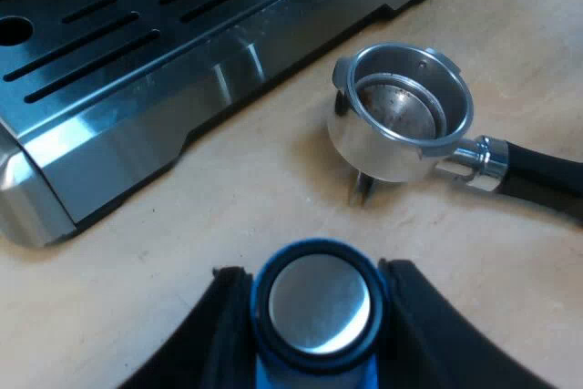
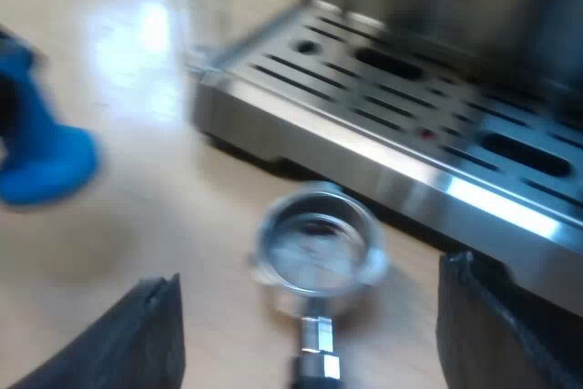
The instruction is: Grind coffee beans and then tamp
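From the left wrist, my left jaws are clenched on the blue tamper (image 1: pixel 314 312), one black finger on each side of its body, and its round metal face is turned toward the camera. Beyond the jaws the holder (image 1: pixel 405 111) lies loose on the bench (image 1: pixel 228 216), basket mouth up, with its dark handle running away from the machine (image 1: pixel 137 61). The holder is apart from the tamper, with bare bench between them, and sits just beside the front edge of the machine's slotted drip tray without touching it. From the right wrist, my right jaws are released and spread wide, gripping nothing. The holder (image 2: pixel 314 248) lies on the bench (image 2: pixel 137 225) in the gap between the two fingers, touching neither, its basket toward the machine (image 2: pixel 410 134) and its handle pointing back toward the wrist. The tray's front edge is close behind the basket. The tamper (image 2: pixel 41 157) shows off to one side over the bench, well apart from the holder and outside the right jaws' span.
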### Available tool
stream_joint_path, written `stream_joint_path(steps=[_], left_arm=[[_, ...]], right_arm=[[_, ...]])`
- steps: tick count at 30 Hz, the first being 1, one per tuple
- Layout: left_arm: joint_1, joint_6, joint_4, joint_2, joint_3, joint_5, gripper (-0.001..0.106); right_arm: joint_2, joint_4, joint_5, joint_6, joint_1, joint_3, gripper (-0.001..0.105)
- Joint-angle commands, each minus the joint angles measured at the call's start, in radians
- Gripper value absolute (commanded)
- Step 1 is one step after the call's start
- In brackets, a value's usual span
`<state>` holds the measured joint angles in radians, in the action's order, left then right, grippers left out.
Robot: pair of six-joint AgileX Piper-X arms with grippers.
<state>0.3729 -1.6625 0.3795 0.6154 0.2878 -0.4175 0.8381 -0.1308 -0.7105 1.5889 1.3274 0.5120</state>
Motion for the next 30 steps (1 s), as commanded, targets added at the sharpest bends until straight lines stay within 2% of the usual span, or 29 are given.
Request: stream_joint_path(steps=[1, 4, 7, 15, 18, 20, 22, 26, 30], left_arm=[[0.005, 0.003, 0.056, -0.007, 0.051, -0.006, 0.001], [0.005, 0.003, 0.072, -0.007, 0.083, -0.006, 0.001], [0.005, 0.003, 0.072, -0.007, 0.114, -0.008, 0.001], [0.024, 0.003, 0.072, -0.007, 0.194, -0.008, 0.001], [0.063, 0.003, 0.072, 0.007, 0.216, -0.005, 0.001], [0.1, 0.003, 0.072, 0.036, 0.23, -0.001, 0.001], [0.135, 0.003, 0.072, 0.066, 0.242, 0.008, 0.001], [0.223, 0.006, 0.072, 0.148, 0.282, 0.073, 0.001], [0.291, 0.007, 0.07, 0.216, 0.33, 0.109, 0.001]], right_arm=[[-0.032, -0.052, 0.035, -0.016, -0.059, 0.0, 0.062], [-0.047, -0.072, 0.123, -0.02, -0.11, 0.0, 0.062], [-0.047, -0.056, 0.137, -0.02, -0.139, -0.018, 0.062], [-0.047, 0.193, 0.156, -0.023, -0.144, -0.177, 0.062], [-0.047, 0.209, 0.182, -0.019, -0.144, -0.195, 0.062], [-0.047, 0.209, 0.262, -0.015, -0.144, -0.207, 0.062], [-0.047, 0.209, 0.297, -0.015, -0.144, -0.216, 0.062], [-0.047, 0.208, 0.296, -0.015, -0.144, -0.225, 0.062], [-0.047, 0.209, 0.296, -0.015, -0.144, -0.225, 0.062]])
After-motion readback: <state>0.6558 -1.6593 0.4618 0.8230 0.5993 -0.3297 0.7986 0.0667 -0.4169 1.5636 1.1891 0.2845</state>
